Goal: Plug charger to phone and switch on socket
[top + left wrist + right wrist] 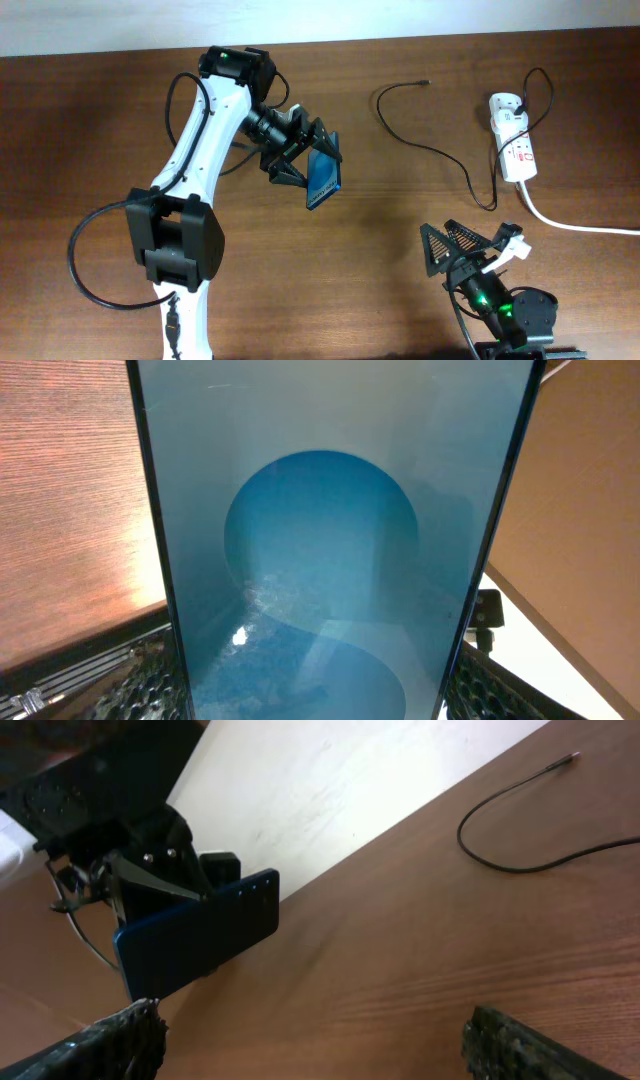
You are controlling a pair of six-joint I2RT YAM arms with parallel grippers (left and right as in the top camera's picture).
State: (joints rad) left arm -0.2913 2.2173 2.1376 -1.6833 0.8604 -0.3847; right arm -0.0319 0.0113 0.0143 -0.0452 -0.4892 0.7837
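Note:
My left gripper (305,160) is shut on the phone (323,180) and holds it tilted above the table's middle. The phone's blue screen with its round pattern fills the left wrist view (330,560). Its dark blue back shows in the right wrist view (200,935). The charger, a thin black cable (440,150), curls on the table from its plug tip (427,81) to the socket (513,135), a white power strip at the far right. The cable also shows in the right wrist view (520,860). My right gripper (462,245) is open and empty at the front right.
The socket's thick white cord (580,226) runs off the right edge. The pale wall (300,20) lies beyond the table's back edge. The left arm (190,160) stretches across the left half of the table.

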